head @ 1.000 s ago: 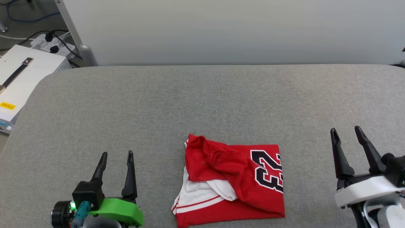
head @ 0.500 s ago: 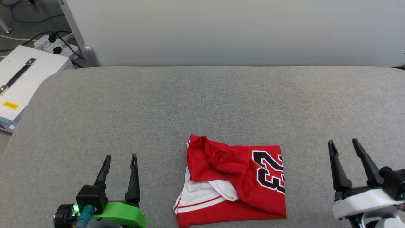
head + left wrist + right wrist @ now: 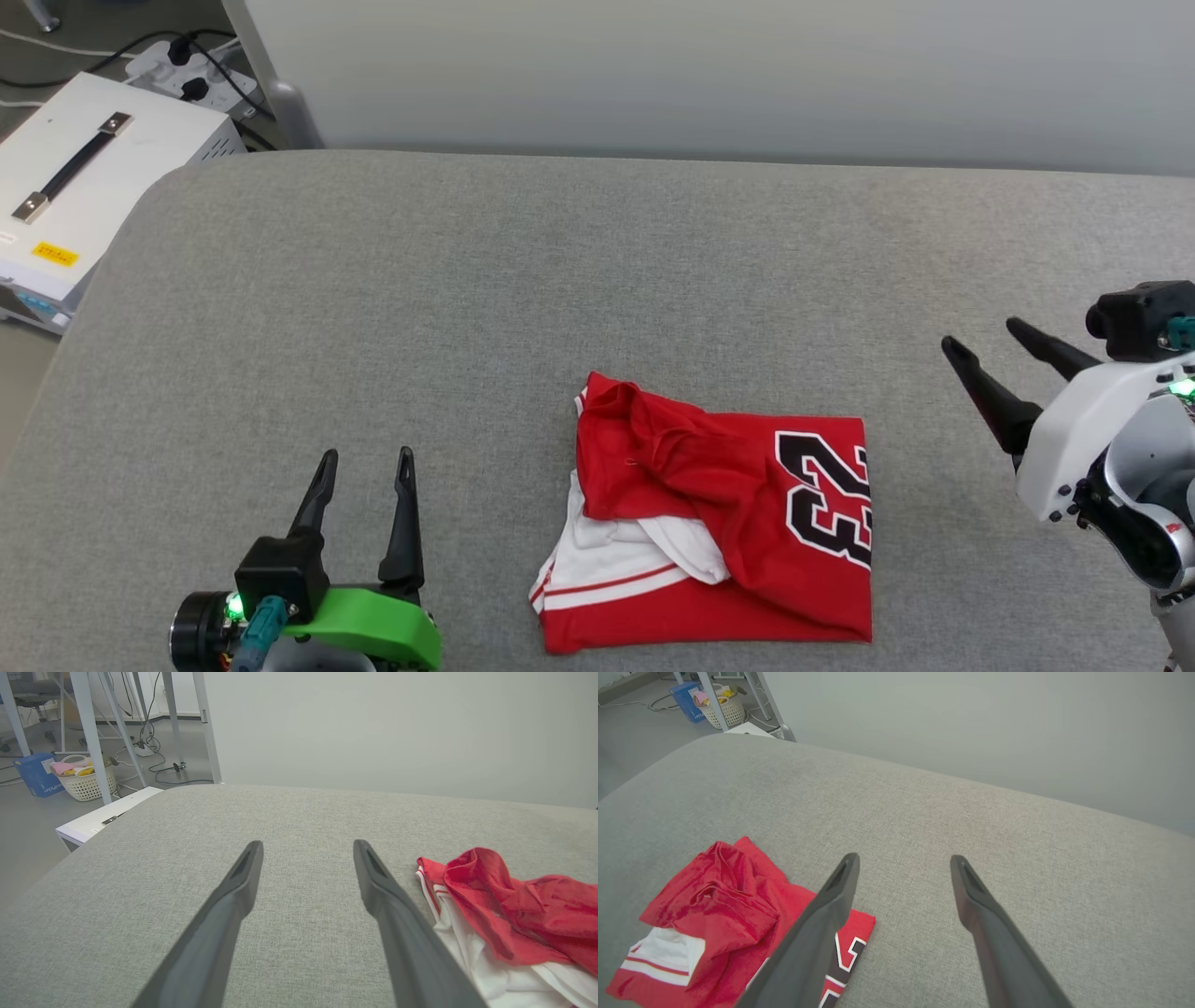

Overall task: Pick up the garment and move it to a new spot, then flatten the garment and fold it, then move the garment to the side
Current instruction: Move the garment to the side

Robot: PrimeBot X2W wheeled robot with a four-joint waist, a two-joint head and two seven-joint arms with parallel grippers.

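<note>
garment [image 3: 719, 523] long axis 9–3; lies 3 o'clock from left gripper [image 3: 366, 457], 8 o'clock from right gripper [image 3: 980, 334], right looks nearer; both spread, empty

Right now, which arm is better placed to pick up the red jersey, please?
Right, probably: the right gripper, open, angles toward the red jersey; the open left gripper points straight ahead, past it.

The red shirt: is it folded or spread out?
Folded, loosely: the red shirt is a compact rectangle, red layers overlapping a white sleeve.
</note>
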